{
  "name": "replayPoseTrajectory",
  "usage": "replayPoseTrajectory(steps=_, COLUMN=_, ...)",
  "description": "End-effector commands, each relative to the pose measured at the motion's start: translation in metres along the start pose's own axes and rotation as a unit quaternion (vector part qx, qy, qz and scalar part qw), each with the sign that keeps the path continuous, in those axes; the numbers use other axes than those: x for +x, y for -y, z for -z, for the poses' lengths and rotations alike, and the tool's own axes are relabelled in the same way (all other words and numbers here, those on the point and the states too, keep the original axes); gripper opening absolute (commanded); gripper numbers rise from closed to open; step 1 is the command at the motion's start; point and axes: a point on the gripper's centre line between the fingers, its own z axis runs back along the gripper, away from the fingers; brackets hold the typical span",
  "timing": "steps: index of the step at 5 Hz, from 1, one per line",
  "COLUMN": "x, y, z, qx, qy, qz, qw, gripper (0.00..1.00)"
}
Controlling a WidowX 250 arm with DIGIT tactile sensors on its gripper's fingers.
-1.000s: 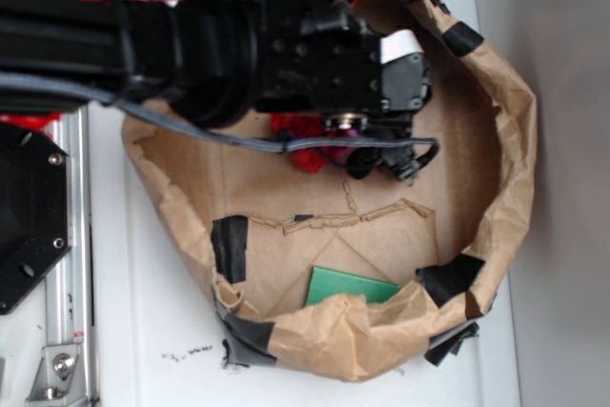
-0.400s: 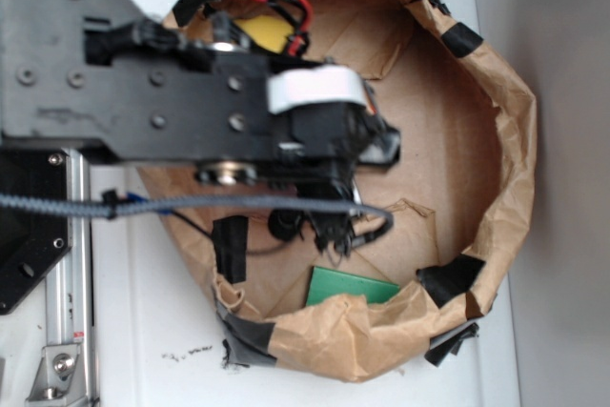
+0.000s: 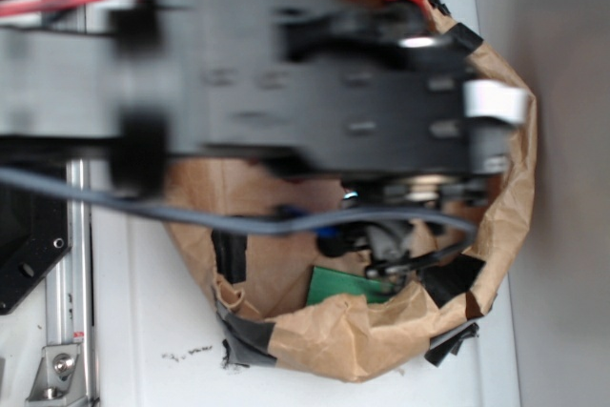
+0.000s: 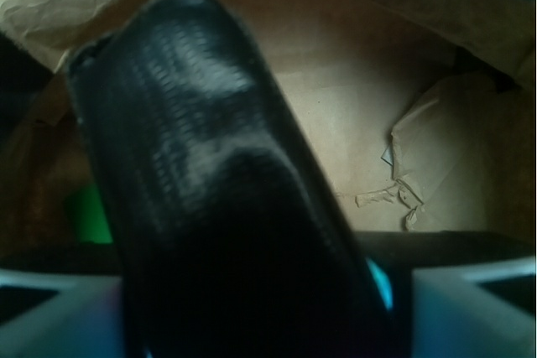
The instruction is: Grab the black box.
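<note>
Gripper: [image 3: 381, 256] it is showing only as dark, blurred parts under the arm in the lower middle of the exterior view; in the wrist view its pale fingers [image 4: 470, 312] are sitting at the bottom corners of the frame, on either side of the box [image 4: 210, 199], seemingly clamping it, though the contact itself is lying outside the frame.

Box: it is filling the centre and left of the wrist view, a glossy black block with rounded edges and a fine ribbed sheen, tilting from upper left to lower right, its top end reaching toward the top of the frame. In the exterior view I cannot make it out under the arm.

Arm: [image 3: 286, 73] it is stretching across the upper half of the exterior view from the left edge to the right rim of the bag, blurred, with a grey cable [image 3: 191, 216] hanging below it.

Bag: [image 3: 362, 331] crumpled brown paper is forming a walled ring, patched with black tape [image 3: 229, 253]; its floor is showing behind the box in the wrist view.

Green block: [image 3: 335, 285] it is lying flat near the bag's lower wall, just below the gripper; a green sliver [image 4: 88, 215] is showing left of the box.
</note>
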Motion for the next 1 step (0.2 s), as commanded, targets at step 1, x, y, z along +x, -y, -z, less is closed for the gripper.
replayPoseTrajectory(steps=1, x=0.0119, y=-0.0177, z=-0.0128, qx=-0.008, qy=0.032, qz=-0.003, qw=0.999, gripper=0.00)
